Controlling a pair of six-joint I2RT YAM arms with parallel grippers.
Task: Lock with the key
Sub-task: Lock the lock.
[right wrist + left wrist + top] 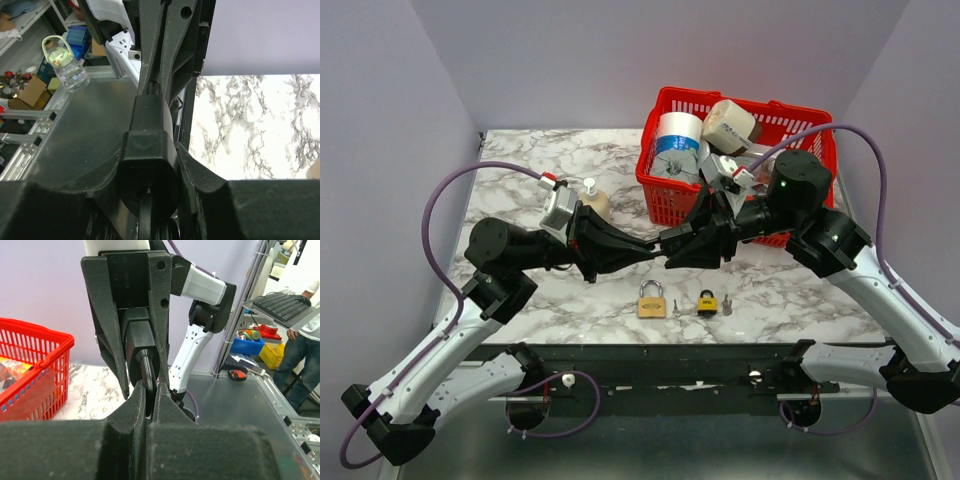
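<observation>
left claw (653, 254) clamped on the dark loop of black block (149, 165), mid-air over counter (520, 170) | right claw (673, 246) tip to tip with it, clamped on the block's body | brass padlock (652, 302), key (675, 307) just right of it, near front edge | small padlock (707, 302), second key (726, 305) beside it | neither padlock touched

A white, grey-veined marble counter (510, 180) is enclosed behind and at both sides by plain lavender walls (620, 60). Along the counter's near edge a grey metal sheet (720, 450) is laid. Beyond the counter, a keyboard (282, 305) and cluttered shelves (22, 17) are seen.
</observation>
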